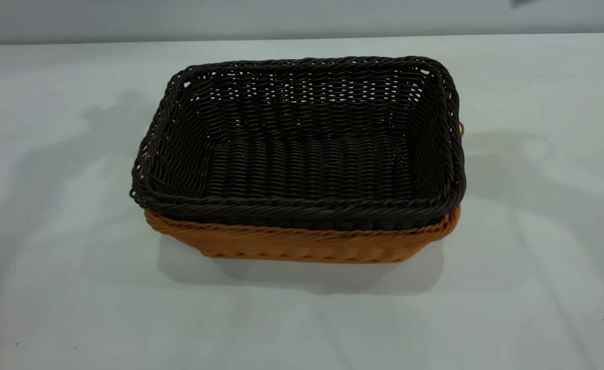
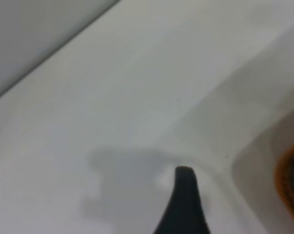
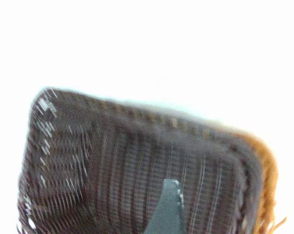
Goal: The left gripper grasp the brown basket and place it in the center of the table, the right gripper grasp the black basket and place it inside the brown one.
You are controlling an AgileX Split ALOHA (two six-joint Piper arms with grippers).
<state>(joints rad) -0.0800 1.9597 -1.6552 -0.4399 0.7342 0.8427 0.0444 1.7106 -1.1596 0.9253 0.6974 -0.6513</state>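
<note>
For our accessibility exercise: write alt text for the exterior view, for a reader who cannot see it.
A black basket sits nested inside a brown basket near the middle of a white table. Only the brown basket's near wall and rim show beneath the black one. No robot arm appears in this view; only faint shadows fall on the table on either side.

Rough woven wicker black basket (image 1: pixel 302 149) and brown basket (image 1: pixel 302 244) on smooth, matt table (image 1: pixel 50 231)

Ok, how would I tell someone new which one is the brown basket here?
Look at the middle of the white table, where two woven baskets sit nested as one stack. The brown basket is the outer, lower one: only its orange-tan wall and rim show beneath the black basket sitting inside it.
</note>
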